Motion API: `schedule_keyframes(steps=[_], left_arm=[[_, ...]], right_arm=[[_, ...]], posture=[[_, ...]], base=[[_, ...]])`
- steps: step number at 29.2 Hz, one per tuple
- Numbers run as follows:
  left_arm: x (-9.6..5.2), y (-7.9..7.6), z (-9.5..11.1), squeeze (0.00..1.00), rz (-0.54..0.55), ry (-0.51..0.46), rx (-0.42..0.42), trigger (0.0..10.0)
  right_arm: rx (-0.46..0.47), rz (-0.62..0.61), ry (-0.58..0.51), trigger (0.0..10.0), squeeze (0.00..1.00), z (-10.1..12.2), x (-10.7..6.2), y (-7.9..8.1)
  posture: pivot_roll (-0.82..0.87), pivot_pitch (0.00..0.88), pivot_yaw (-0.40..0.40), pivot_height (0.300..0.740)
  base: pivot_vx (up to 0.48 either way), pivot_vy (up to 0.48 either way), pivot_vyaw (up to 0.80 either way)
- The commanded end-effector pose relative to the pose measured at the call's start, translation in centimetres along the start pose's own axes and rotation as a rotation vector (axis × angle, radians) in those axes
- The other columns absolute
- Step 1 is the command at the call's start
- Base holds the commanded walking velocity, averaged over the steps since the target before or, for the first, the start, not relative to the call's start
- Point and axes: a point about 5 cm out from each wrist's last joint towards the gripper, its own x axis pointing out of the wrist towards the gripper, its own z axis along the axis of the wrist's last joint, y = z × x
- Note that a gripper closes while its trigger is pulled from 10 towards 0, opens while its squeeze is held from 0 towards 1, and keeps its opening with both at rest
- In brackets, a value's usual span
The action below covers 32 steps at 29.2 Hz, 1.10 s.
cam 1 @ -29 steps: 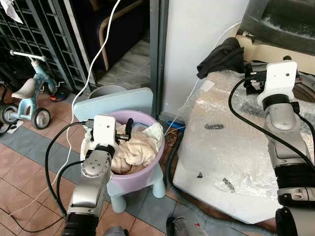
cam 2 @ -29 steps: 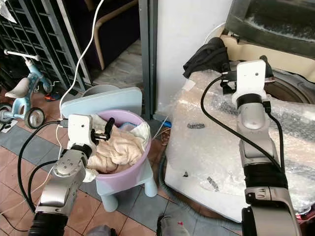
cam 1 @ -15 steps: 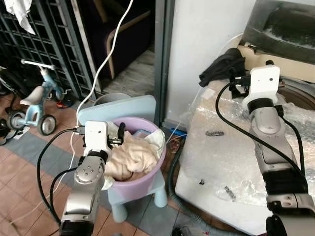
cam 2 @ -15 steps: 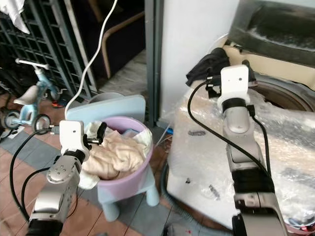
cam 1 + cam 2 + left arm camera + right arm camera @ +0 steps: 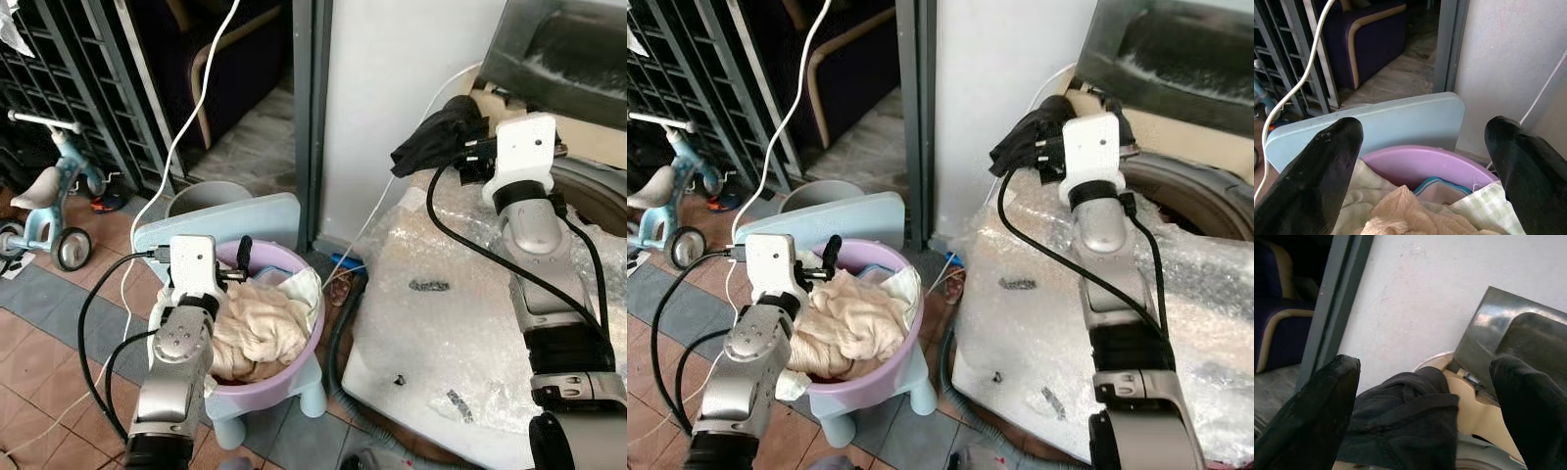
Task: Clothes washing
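Note:
A purple basin [image 5: 294, 367] heaped with cream clothes [image 5: 260, 328] stands on a light blue child's chair [image 5: 220, 220] on the tiled floor. My left gripper [image 5: 240, 264] hovers at the basin's back left rim, open, its fingers [image 5: 1327, 166] spread wide above the cloth [image 5: 1400, 220] with nothing held. A black garment [image 5: 436, 132] lies bunched on the back corner of the bubble-wrapped washing machine [image 5: 460, 313]. My right gripper [image 5: 468, 155] is at that garment, open. In the right wrist view the black garment [image 5: 1405, 421] sits just beyond the fingers [image 5: 1317, 411].
The washer's open lid [image 5: 568, 49] and drum opening [image 5: 593, 191] are at the far right. A white cable [image 5: 186, 127] hangs by the grey door frame [image 5: 312, 108]. A grey bucket [image 5: 201, 196], a child's tricycle [image 5: 44, 196] and a metal gate [image 5: 59, 88] stand at the left. A hose [image 5: 338, 357] lies on the floor.
The head view has shifted slightly. My right gripper has come closer to the black garment. My left gripper stays over the basin, open as before.

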Motion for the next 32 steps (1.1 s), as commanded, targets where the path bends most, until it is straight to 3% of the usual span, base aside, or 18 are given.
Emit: schedule_keyframes(steps=[1,3,4,5,7,10,11,12,13,14,16,17,18,22,26,30,32], left_arm=[[0.1,0.3,0.3,0.0,0.005,-0.005,0.017,10.0],[0.1,0.4,0.6,0.0,0.008,-0.01,0.019,10.0],[0.0,0.4,0.9,0.0,0.019,-0.011,0.029,10.0],[0.0,0.4,0.9,0.0,0.019,-0.011,0.029,10.0],[-0.5,0.3,1.0,0.0,0.029,-0.01,0.023,10.0],[-1.1,0.3,0.7,0.0,0.036,0.001,0.019,10.0],[-1.3,0.3,0.4,0.0,0.041,0.012,0.019,10.0],[-1.3,0.3,0.4,0.0,0.041,0.012,0.019,10.0],[-1.5,0.4,0.3,0.0,0.043,0.016,0.02,10.0],[-1.6,0.5,0.1,0.0,0.049,0.026,0.02,10.0],[-1.7,0.7,0.1,0.0,0.054,0.033,0.021,10.0],[-1.6,0.8,0.1,0.0,0.046,0.041,0.029,10.0],[-1.6,0.8,0.1,0.0,0.046,0.041,0.029,10.0],[-1.5,1.0,0.2,0.0,0.017,0.053,0.056,10.0],[-1.3,1.5,0.6,0.0,0.024,0.053,0.072,10.0],[-1.3,2.0,0.4,0.0,0.024,0.063,0.091,10.0],[-1.2,2.1,0.4,0.0,0.026,0.066,0.094,10.0]], right_arm=[[-0.014,0.081,-0.043,10.0,0.0,1.5,1.3,1.3],[-0.045,0.15,-0.039,10.0,0.0,2.2,2.4,2.4],[-0.086,0.204,0.004,10.0,0.0,2.7,4.0,3.4],[-0.086,0.204,0.004,10.0,0.0,2.7,4.0,3.4],[-0.062,0.237,0.055,10.0,0.0,3.4,5.5,4.1],[-0.085,0.241,0.171,10.0,0.0,2.6,6.5,4.4],[-0.045,0.212,0.286,10.0,0.0,1.5,6.6,4.1],[-0.045,0.212,0.286,10.0,0.0,1.5,6.6,4.1],[-0.044,0.183,0.36,10.0,0.0,0.7,6.5,3.8],[-0.024,0.123,0.444,10.0,0.0,-0.1,6.4,2.7],[0.023,0.051,0.48,10.0,0.0,-0.3,6.4,1.1],[0.087,-0.04,0.512,10.0,0.0,-0.8,6.2,-0.7],[0.087,-0.04,0.512,10.0,0.0,-0.8,6.2,-0.7],[0.163,-0.193,0.577,10.0,0.0,-2.4,5.2,-3.9],[0.134,-0.415,0.602,10.0,0.0,-4.1,3.1,-8.9],[0.113,-0.625,0.606,10.0,0.0,-4.6,1.3,-12.9],[0.099,-0.668,0.594,10.0,0.0,-4.4,1.0,-13.8]], posture=[[0.05,0.0,0.005,0.74],[0.06,0.019,0.004,0.74],[0.07,0.044,-0.005,0.74],[0.07,0.044,-0.005,0.74],[0.09,0.087,-0.023,0.74],[0.09,0.101,-0.033,0.74],[0.09,0.1,-0.039,0.74],[0.09,0.1,-0.039,0.74],[0.09,0.092,-0.044,0.74],[0.09,0.087,-0.04,0.74],[0.09,0.09,-0.031,0.74],[0.09,0.09,-0.024,0.74],[0.09,0.09,-0.024,0.74],[0.1,0.085,-0.008,0.74],[0.11,0.072,0.029,0.74],[0.1,0.059,0.034,0.74],[0.1,0.06,0.033,0.74]], base=[[0.0,0.0,0.0],[0.0,0.0,0.0],[0.0,0.0,0.0],[0.0,0.0,0.0],[0.0,0.0,0.0],[0.0,0.0,0.0],[0.0,0.0,0.0],[0.0,0.0,0.0],[0.0,0.0,0.0],[0.0,0.0,0.0],[0.0,0.0,0.0],[0.0,0.0,0.0],[0.0,0.0,0.0],[0.0,0.0,0.0],[0.0,0.0,0.0],[0.0,0.0,0.0],[0.0,0.0,0.0]])
